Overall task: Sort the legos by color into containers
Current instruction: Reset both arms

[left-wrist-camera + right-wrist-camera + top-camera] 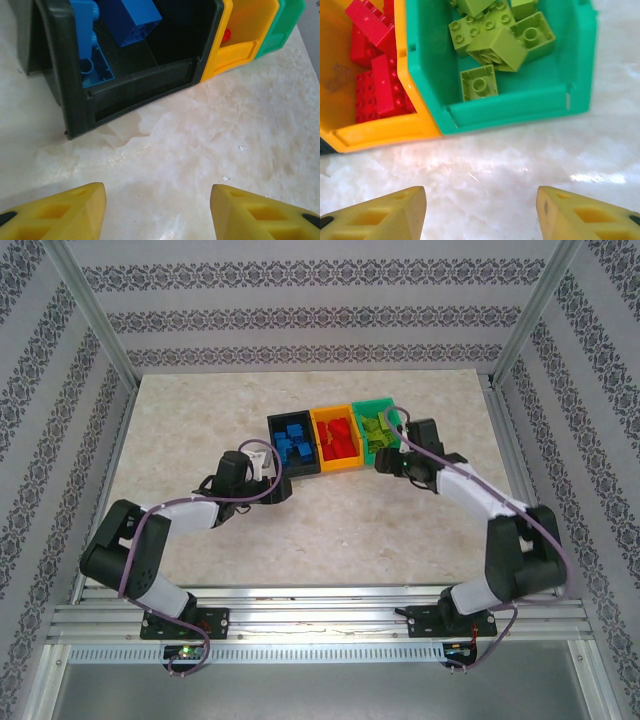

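Left tool (157, 210) and right tool (480, 215) hover partly open and empty, low over the surface (200, 140), apparently because sorting is done: blue legos (132, 20) in black bin (75, 100), red legos (375, 90) in orange-yellow bin (380, 132), lime legos (495, 47) in green bin (520, 107)

Black-and-white arms (180, 508), purple cables (560, 550), yellow wedge-shaped jaws with recessed pockets.

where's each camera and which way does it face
Top external: high behind the robot, looking down at the table; left arm, right arm show.
Left wrist: on that wrist, low, facing the black bin; open left gripper below.
Right wrist: on that wrist, looking down into the green bin; open right gripper below.
Shared: wrist views both catch the orange-yellow bin, red legos.
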`<state>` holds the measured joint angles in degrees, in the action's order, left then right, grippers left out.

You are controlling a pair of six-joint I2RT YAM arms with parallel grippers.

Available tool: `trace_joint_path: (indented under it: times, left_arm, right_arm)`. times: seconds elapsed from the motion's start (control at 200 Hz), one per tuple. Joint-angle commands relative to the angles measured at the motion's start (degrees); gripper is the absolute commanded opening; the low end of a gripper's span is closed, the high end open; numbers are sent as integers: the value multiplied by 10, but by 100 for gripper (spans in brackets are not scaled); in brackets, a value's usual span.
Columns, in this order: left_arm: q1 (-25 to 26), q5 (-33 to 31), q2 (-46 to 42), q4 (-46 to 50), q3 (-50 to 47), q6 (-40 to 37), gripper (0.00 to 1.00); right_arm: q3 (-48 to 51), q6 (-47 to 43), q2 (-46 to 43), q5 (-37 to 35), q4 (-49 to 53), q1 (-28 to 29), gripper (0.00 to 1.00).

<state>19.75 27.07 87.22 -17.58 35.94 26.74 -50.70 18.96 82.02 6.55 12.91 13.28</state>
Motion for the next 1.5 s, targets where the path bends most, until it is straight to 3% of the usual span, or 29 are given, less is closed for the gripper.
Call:
trace_joint_path:
  times: [0.0,0.255,0.355,0.585,0.635,0.729,0.784,0.904,1.154,1.334,1.494]
  left_arm:
    - [-8,-39,-36,-12,-17,-21,58]
    - [-20,-154,-145,-7,-69,-51,61]
    - [-24,-236,-198,3,-94,-58,72]
    - [-25,-370,-281,23,-121,-83,81]
    - [-25,-393,-289,31,-121,-90,83]
    - [-25,-420,-298,40,-119,-99,86]
    - [-25,-436,-298,48,-115,-103,87]
    - [-24,-489,-295,40,-117,-115,100]
    - [-27,-585,-299,17,-126,-129,100]
    - [-32,-628,-278,-74,-147,-162,100]
    - [-38,-688,-187,-213,-151,-235,100]
  right_arm:
    - [44,-38,-78,-54,-7,1,62]
    - [134,-25,-221,-133,-52,-26,71]
    - [157,-39,-235,-148,-90,-39,76]
    - [235,-51,-254,-220,-231,-42,88]
    - [254,-42,-253,-259,-272,-43,96]
    - [293,-40,-243,-306,-359,-51,98]
    - [292,-40,-241,-312,-356,-62,98]
    - [297,-80,-224,-311,-386,-71,98]
    - [307,-122,-130,-324,-473,-76,98]
    - [303,-139,-78,-302,-535,-79,98]
    - [307,-153,-21,-287,-626,-82,98]
